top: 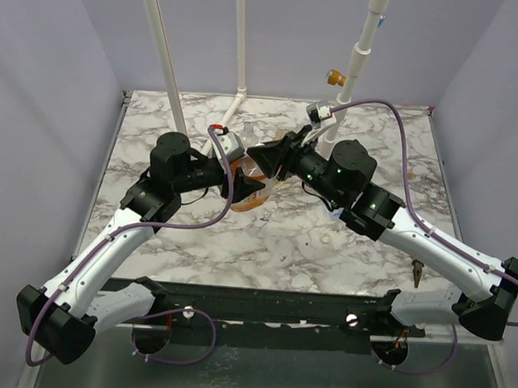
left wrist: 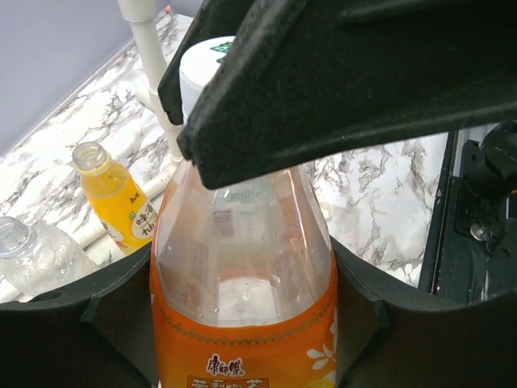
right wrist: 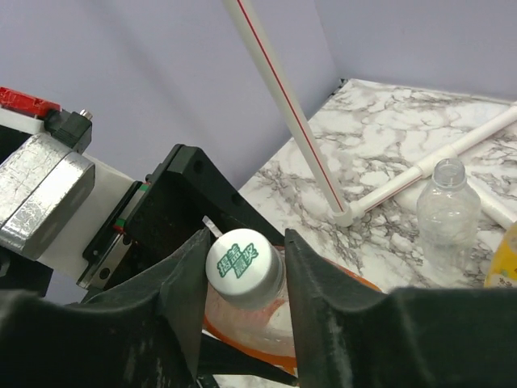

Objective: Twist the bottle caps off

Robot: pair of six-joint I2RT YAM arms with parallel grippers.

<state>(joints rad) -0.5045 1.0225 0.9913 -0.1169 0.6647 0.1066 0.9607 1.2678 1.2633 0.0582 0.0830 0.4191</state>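
My left gripper (left wrist: pixel 242 279) is shut on the body of the squat orange bottle (left wrist: pixel 242 323) and holds it upright; in the top view it (top: pixel 242 186) is at the table's middle. The bottle's white cap (right wrist: pixel 238 263) has green writing and sits between the fingers of my right gripper (right wrist: pixel 242 267). The left finger touches the cap and a narrow gap shows at the right finger. In the left wrist view the right gripper's fingers (left wrist: pixel 339 89) cover most of the cap (left wrist: pixel 206 69). A slender yellow-orange bottle (left wrist: pixel 117 198) and a small clear bottle (left wrist: pixel 32 255) stand uncapped behind.
The white pipe frame (top: pixel 170 65) stands at the back, with its yellow-orange knob (top: pixel 336 76) at the back right. The small clear bottle (right wrist: pixel 448 210) stands by the frame's foot. A small dark object (top: pixel 418 272) lies near the right arm. Pale lavender walls close in the table's sides.
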